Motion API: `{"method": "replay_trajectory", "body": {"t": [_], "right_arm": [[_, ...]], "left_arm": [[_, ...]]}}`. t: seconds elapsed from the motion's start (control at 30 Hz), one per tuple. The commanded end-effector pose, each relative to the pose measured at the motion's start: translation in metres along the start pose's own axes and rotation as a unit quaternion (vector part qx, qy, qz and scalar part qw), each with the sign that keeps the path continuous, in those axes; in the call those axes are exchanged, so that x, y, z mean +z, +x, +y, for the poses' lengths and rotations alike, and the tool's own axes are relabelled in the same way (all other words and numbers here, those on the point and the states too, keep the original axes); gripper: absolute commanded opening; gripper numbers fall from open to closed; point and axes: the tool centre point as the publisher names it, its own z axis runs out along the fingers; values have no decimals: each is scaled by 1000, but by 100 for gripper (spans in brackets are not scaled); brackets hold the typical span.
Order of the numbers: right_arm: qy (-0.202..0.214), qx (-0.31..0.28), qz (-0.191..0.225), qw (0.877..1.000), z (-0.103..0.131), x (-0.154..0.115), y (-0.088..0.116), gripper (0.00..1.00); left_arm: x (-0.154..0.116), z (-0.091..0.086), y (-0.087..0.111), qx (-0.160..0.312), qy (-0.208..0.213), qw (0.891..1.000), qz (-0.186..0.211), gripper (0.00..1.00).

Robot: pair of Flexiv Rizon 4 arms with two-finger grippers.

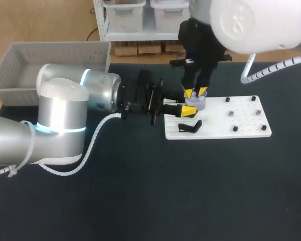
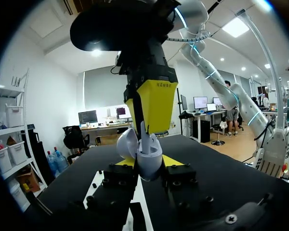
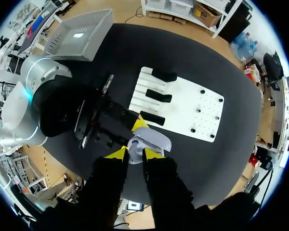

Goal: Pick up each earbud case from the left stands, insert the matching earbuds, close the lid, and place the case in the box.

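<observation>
A lavender earbud case (image 1: pixel 199 104) with its lid open is held over the left end of the white board (image 1: pixel 218 131). My left gripper (image 1: pixel 189 109) comes in from the left and is shut on the case (image 2: pixel 149 158), its yellow tips on either side of the body. My right gripper (image 1: pixel 195 93) hangs straight above the case, shut on a lavender earbud (image 2: pixel 143 134) whose stem points down into the open case. In the right wrist view the case (image 3: pixel 153 139) lies just ahead of the right gripper (image 3: pixel 135 155), with the earbud between the fingers.
A black stand (image 1: pixel 189 126) sits on the board's near left part, with other black stands (image 3: pixel 159 96) beside it. Several small dark pegs (image 1: pixel 235 129) dot the board's right half. A grey bin (image 1: pixel 20 75) stands at the table's back left.
</observation>
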Motion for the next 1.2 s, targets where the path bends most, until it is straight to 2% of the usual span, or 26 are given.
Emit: {"method": "replay_trajectory", "body": {"t": [0.03, 0.4, 0.43, 0.47, 0.5, 0.53, 0.67, 0.8, 0.9, 0.97, 1.03, 1.2], "right_arm": [[1, 0, 1, 1000, 0, 2, -2, 0], [9, 3, 10, 1000, -2, 7, -4, 0], [10, 3, 10, 1000, -2, 7, -4, 26], [10, 4, 9, 1000, -2, 7, -4, 48], [7, 4, 8, 1000, -1, 5, -3, 91], [5, 4, 8, 1000, 0, 3, -2, 100], [-8, 1, -3, 1000, 4, -12, 7, 100], [-44, 14, -21, 999, 2, -30, 9, 100], [-42, 54, -57, 996, -9, -38, 0, 100], [-52, 93, -92, 990, -20, -41, -11, 100], [-43, 131, -131, 982, -31, -40, -21, 100], [-46, 187, -149, 970, -52, -27, -39, 100]], "left_arm": [[0, -1, 0, 1, -2, 1000, 0, 0], [0, -1, 0, 1, -2, 1000, 0, 0], [0, -1, 0, 1, -2, 1000, 0, 0], [0, -1, 0, 1, -2, 1000, 0, 0], [0, -1, 0, 1, -2, 1000, 0, 0], [0, -1, 0, 1, -2, 1000, 0, 0], [0, -1, 0, 1, -2, 1000, 0, 0], [0, -1, 0, 1, -2, 1000, 0, 0], [0, -1, 0, 1, -2, 1000, 0, 0], [0, -1, 0, 1, -2, 1000, 0, 0], [0, -1, 0, 1, -2, 1000, 0, 0], [0, -1, 0, 1, -2, 1000, 0, 0]]}}
